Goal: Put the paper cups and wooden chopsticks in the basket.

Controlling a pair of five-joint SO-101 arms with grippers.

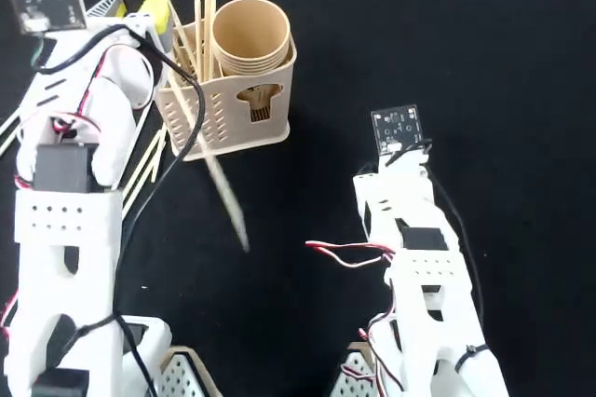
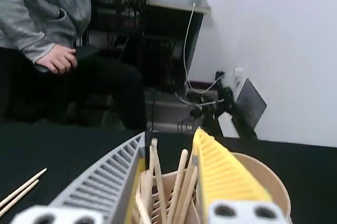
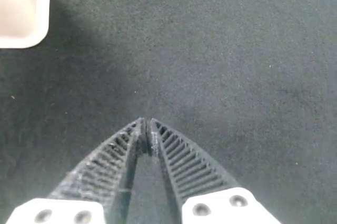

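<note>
The left pincer hung open above the basket. Its grey and yellow jaws stood well apart, with the upright chopsticks rising between them. We saw nothing clamped. We judged that it hung there because that end of the basket is where the sticks are gathered.

Just beside the sticks, in the same basket, sat the paper cups. They were nested into one stack, which left the sticks their own room.

A slanting chopstick ran from the basket's front corner down toward the bench. It was too blurred for us to tell whether it leaned on the basket or lay free. It looked to us like one that missed the opening.

Loose chopsticks lay flat on the bench near the basket, on the left arm's side. So we took the cups as done and the sticks as only partly done.

The right pincer was closed on nothing, its tips touching, over bare bench well apart from the basket. We read this as the arm keeping out of the way.
</note>
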